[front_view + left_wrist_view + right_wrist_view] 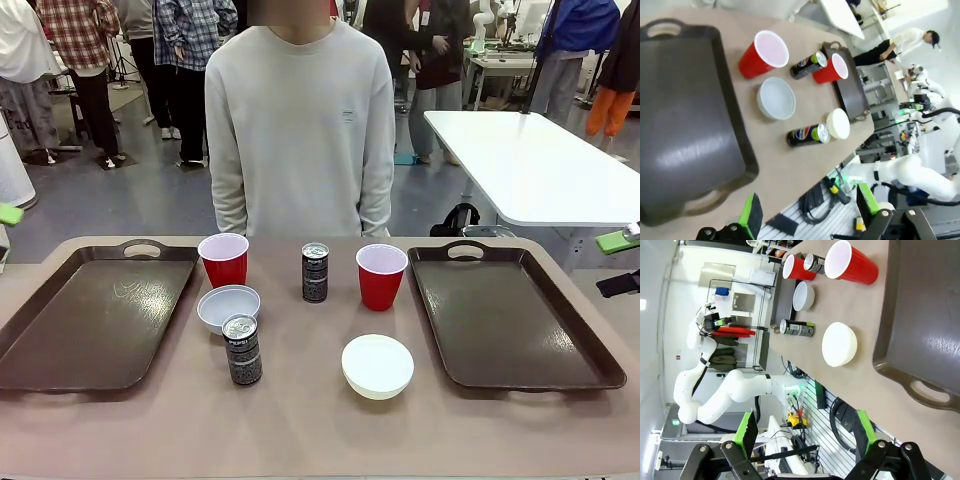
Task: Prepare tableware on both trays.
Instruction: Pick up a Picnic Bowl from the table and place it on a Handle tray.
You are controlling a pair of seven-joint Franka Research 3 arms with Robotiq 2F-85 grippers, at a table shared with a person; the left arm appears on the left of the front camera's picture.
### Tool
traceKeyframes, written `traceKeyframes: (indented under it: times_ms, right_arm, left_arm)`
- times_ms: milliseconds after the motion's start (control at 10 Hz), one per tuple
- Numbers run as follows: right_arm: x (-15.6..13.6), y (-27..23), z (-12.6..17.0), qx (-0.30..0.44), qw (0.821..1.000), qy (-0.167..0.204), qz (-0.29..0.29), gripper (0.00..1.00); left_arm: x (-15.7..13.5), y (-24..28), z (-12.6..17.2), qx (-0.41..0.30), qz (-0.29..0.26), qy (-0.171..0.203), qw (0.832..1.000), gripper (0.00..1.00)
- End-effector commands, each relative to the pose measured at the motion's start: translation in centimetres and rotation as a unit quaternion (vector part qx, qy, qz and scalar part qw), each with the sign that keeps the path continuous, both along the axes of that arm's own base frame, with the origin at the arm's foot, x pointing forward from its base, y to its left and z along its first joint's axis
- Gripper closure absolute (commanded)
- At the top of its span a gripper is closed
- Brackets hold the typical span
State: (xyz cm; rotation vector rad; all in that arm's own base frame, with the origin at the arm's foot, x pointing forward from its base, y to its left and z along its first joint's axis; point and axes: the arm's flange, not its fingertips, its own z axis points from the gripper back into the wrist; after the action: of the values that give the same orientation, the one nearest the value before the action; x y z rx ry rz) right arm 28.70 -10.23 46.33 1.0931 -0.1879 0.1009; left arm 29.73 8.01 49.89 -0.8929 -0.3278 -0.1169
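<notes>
A person (300,130) in a pale sweatshirt stands at the far edge of the tan table (300,440); past its far right corner are a white table (540,165) and a black bag (458,218) on the floor. Past its far left, bystanders (75,50) in plaid shirts stand.

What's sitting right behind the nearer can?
A white bowl, its near rim partly hidden by the can; behind that, a red cup. The bowl looks empty.

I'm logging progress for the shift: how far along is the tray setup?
Done: nothing yet; the left tray and right tray hold nothing. In hand: nothing; the left gripper and right gripper are open and hold nothing. Left: both red cups, bowls and cans stand on the tabletop between the trays.
</notes>
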Motion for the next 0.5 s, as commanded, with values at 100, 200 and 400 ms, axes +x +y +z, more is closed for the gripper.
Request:
traceKeyframes:
  times_ms: [100,200,400]
  right_arm:
    - [-0.20,-0.93,-0.07,0.009,1.000,0.001,0.004,0.00]
    - [-0.29,-1.26,-0.01,0.008,1.000,0.000,0.004,0.00]
    - [-0.44,-0.94,-0.02,0.006,1.000,0.008,-0.004,0.00]
  left_arm:
    - [-0.61,2.10,-0.21,0.003,-0.009,0.016,1.000,0.00]
    - [-0.34,1.99,-0.72,0.004,-0.013,0.019,1.000,0.00]
    - [-0.90,1.94,-0.64,-0.007,0.000,0.023,1.000,0.00]
